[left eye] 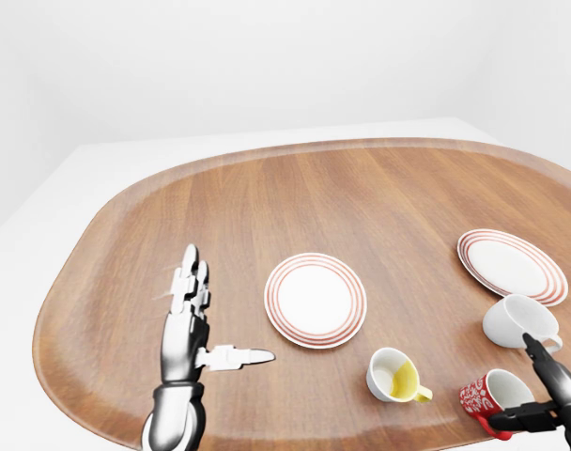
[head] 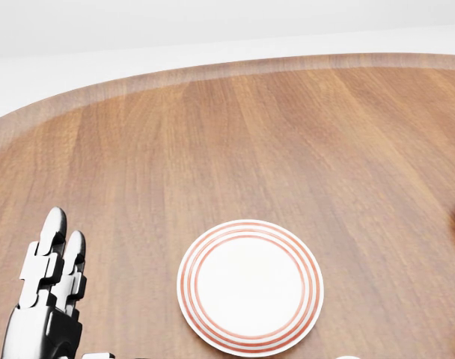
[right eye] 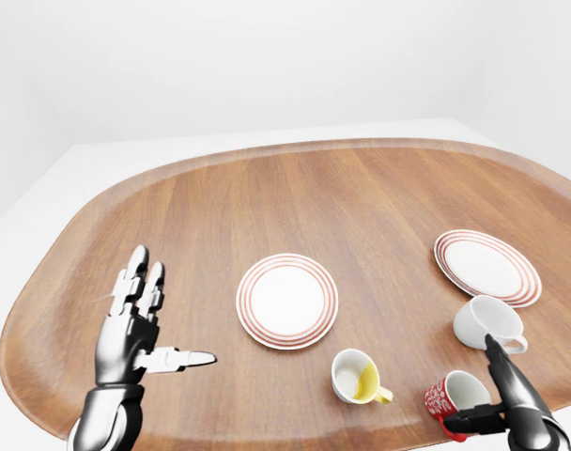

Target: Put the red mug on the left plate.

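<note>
There are two plates and three mugs on the brown wooden table point(left eye: 361, 197). Both plates are white with red rings. The left plate point(left eye: 316, 300) sits near the middle of the left-eye view, and the right plate point(left eye: 511, 265) is well apart from it, near the right edge. The white mug point(right eye: 486, 324) lies just below the right plate. The mug with the yellow inside point(right eye: 358, 377) is below the left plate. The red mug point(right eye: 453, 398) has small white marks on it — too small to read.

The right hand point(right eye: 511, 395) is dark and touches the red mug's right side; I cannot tell if its fingers close on it. The left hand point(left eye: 190, 324) is wide open — fingers straight, thumb out, holding nothing.
</note>
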